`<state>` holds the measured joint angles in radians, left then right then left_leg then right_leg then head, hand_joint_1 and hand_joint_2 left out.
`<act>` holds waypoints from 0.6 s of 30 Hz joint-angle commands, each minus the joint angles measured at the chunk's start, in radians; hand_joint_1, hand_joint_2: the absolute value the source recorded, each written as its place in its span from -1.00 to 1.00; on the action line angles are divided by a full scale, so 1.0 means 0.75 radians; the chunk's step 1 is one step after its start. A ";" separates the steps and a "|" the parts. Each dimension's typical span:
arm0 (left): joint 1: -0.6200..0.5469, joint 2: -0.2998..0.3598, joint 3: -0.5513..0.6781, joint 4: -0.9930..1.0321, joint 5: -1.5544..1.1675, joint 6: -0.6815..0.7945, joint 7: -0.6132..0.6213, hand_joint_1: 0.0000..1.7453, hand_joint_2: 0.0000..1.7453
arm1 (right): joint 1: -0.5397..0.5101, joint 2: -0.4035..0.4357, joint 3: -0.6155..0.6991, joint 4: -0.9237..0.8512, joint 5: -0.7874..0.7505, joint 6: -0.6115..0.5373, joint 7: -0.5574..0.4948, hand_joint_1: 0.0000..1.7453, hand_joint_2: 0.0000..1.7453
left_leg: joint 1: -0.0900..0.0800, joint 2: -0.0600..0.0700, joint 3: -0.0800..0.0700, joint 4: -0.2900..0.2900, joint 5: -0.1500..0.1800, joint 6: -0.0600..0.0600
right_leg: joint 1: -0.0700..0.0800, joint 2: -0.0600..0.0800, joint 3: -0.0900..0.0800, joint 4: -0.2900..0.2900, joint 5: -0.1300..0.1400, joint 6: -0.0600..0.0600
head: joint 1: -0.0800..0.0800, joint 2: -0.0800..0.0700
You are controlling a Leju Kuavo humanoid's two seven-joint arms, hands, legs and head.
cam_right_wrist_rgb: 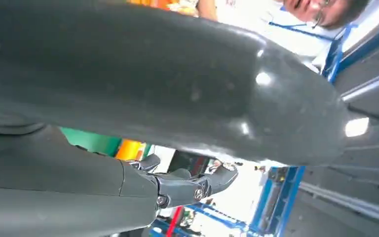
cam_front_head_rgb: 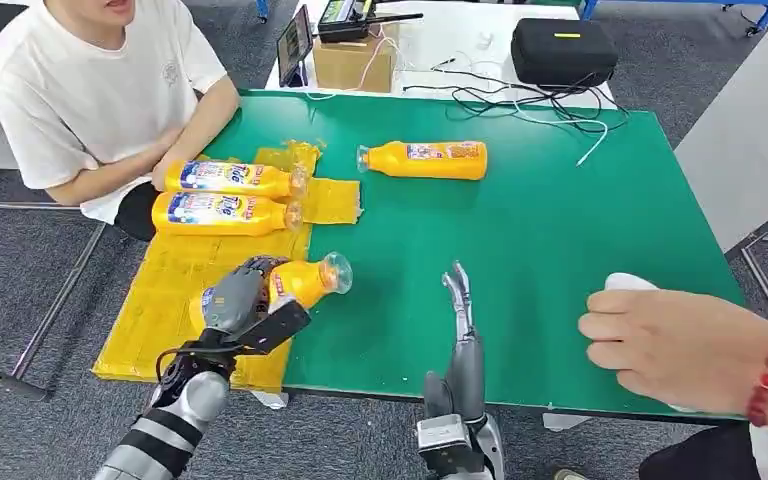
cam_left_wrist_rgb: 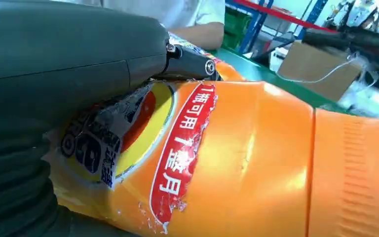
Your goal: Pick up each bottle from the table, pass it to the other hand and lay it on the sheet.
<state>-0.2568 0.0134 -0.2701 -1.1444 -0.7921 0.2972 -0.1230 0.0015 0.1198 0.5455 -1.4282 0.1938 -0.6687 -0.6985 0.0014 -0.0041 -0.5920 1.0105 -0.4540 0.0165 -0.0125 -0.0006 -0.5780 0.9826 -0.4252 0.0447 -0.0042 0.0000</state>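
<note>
The left hand (cam_front_head_rgb: 245,290) has its fingers wrapped round the body of an orange bottle (cam_front_head_rgb: 305,280), which sits at about seven o'clock on the green table (cam_front_head_rgb: 560,240), over the right-hand edge of the yellow sheet (cam_front_head_rgb: 175,300). I'd say the laying-down step is under way for this one: the bottle looks passed over and is about to be set flat and let go. It lies nearly level, long axis running from eight o'clock to two o'clock, clear cap toward two o'clock over the green. Next it wants lowering fully onto the sheet, parallel to the two bottles on the sheet (cam_front_head_rgb: 225,195) lying at ten o'clock, then the fingers opening without rolling it. The right hand (cam_front_head_rgb: 460,300) stands at six o'clock, fingers straight and apart, holding nothing. One last bottle (cam_front_head_rgb: 425,160) lies at twelve o'clock, cap toward nine o'clock.
</note>
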 commanded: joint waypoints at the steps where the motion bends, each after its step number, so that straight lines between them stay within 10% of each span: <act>1: -0.197 0.016 -0.084 0.424 -0.214 -0.028 0.130 1.00 1.00 | 0.000 0.030 -0.028 0.055 -0.029 0.029 0.001 -1.00 -1.00 | 0.000 -0.003 0.004 -0.002 0.001 -0.001 | 0.001 -0.003 0.005 -0.002 0.000 -0.002 | 0.000 0.000; 11: -0.367 -0.051 -0.028 0.952 -0.347 0.014 0.181 1.00 1.00 | -0.015 0.050 -0.097 0.101 -0.043 0.064 0.001 -1.00 -1.00 | 0.000 0.000 0.006 -0.003 0.000 -0.001 | 0.000 0.000 0.006 -0.002 0.000 -0.002 | 0.000 0.000; 12: -0.367 -0.055 -0.022 0.961 -0.344 0.005 0.183 0.38 1.00 | -0.014 0.049 -0.101 0.103 -0.044 0.065 0.001 -1.00 -1.00 | 0.001 0.001 0.008 -0.004 0.000 -0.002 | 0.001 0.001 0.008 -0.003 0.001 -0.002 | -0.001 0.001; 13: -0.364 -0.069 0.018 0.980 -0.303 -0.039 0.179 -0.98 1.00 | -0.010 0.049 -0.115 0.107 -0.049 0.074 0.001 -1.00 -1.00 | 0.000 0.000 0.009 -0.003 0.000 -0.001 | 0.001 -0.001 0.009 -0.003 0.000 -0.002 | 0.000 0.000; 18: -0.370 -0.080 0.055 1.003 -0.247 -0.140 0.138 -1.00 1.00 | -0.020 0.049 -0.135 0.119 -0.057 0.088 0.001 -1.00 -1.00 | 0.000 0.000 0.015 -0.004 0.001 -0.001 | 0.000 0.002 0.016 -0.003 0.001 -0.002 | 0.000 0.000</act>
<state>-0.5244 -0.0157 -0.2929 -0.5920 -1.0239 0.2891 0.0072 0.0072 0.1560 0.4967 -1.4084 0.1610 -0.6172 -0.6985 0.0013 -0.0061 -0.5827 1.0097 -0.4543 0.0163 -0.0124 -0.0011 -0.5677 0.9822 -0.4260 0.0444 -0.0046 0.0000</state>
